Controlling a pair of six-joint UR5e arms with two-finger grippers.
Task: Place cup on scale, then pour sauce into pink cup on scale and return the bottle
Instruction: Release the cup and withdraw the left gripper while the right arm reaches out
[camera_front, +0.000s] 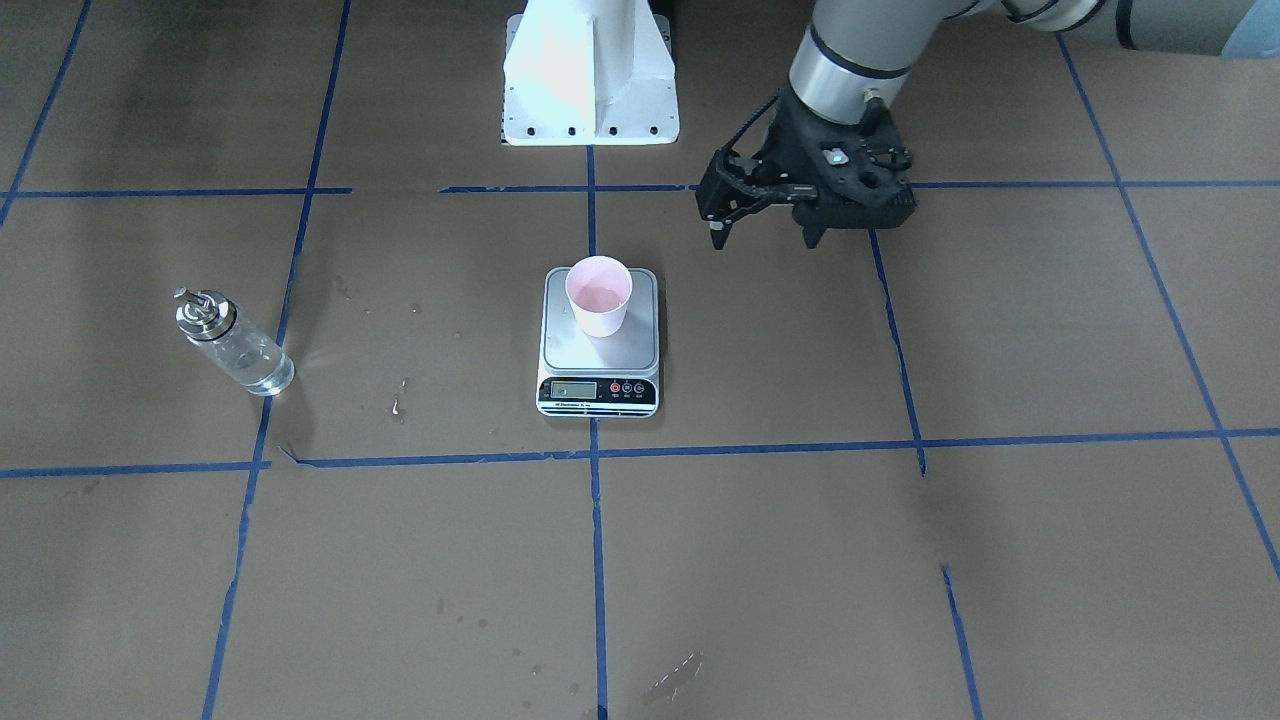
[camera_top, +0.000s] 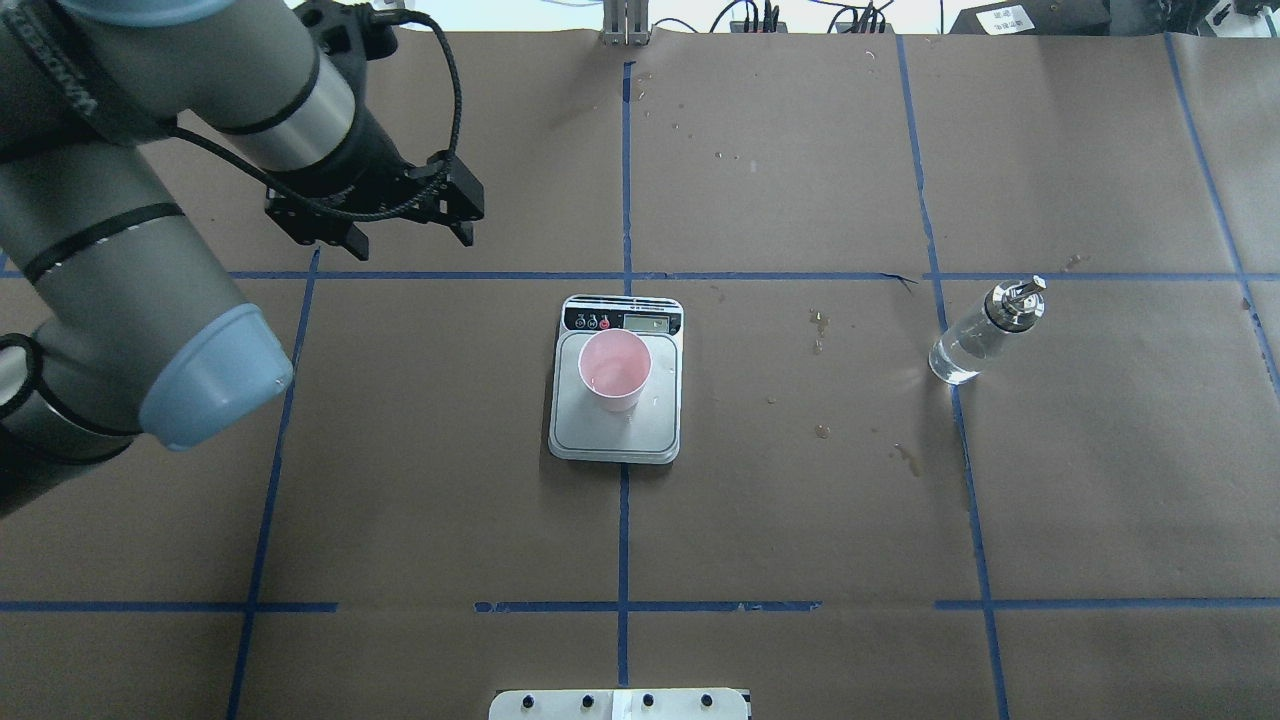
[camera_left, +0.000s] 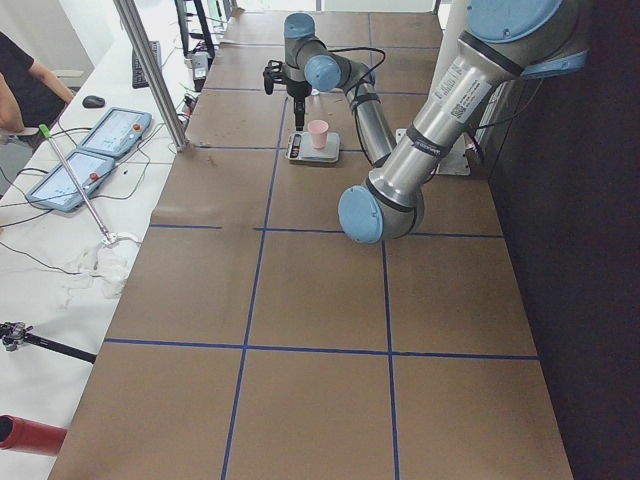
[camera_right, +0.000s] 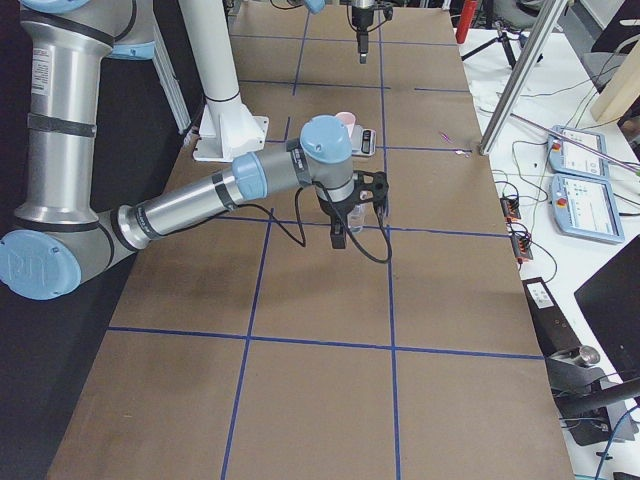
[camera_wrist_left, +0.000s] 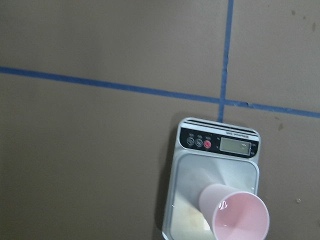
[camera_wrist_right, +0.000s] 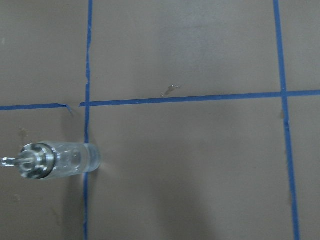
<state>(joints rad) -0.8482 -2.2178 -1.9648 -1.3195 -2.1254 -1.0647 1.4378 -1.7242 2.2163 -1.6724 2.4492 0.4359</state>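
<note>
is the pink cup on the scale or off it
On the scale. The cup stands upright, mouth up, on the silver platform of the scale, behind the display strip in the front-facing view.

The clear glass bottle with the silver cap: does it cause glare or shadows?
Overhead exterior: the clear glass bottle with the silver cap throws a bright patch on the brown paper by its base. Exterior front-facing: same patch, plus a dark shadow. Right wrist-mounted: a glow at its base.

Robot lab: tape-gridded table (camera_top: 800, 520), teach pendants (camera_right: 590, 208).
</note>
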